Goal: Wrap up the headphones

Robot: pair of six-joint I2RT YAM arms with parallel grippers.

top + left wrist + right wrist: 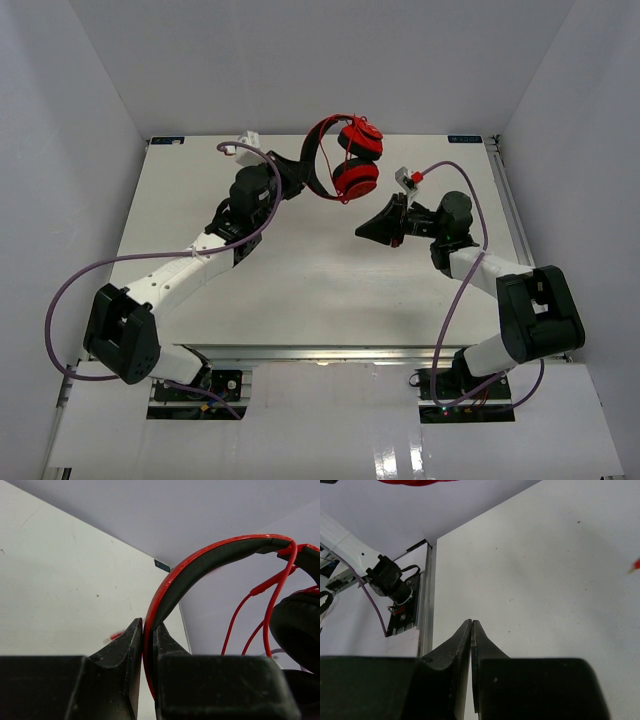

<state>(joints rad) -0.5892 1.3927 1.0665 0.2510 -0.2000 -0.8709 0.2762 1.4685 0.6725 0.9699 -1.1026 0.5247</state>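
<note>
Headphones [357, 150] hang up in the air over the far end of the white surface [300, 290]. My left gripper [148, 630] pinches the headband [200, 565]. The thin red cord [262, 585] loops beside the cups. My right gripper [471, 625] is pressed together with nothing in it, near the headphones.

White matte surface [300, 280] fills the frame centre, boxed by plain pale grey walls [320, 60] at left, top and right; aluminium rail [330, 355] along its lower edge; even, soft light.
</note>
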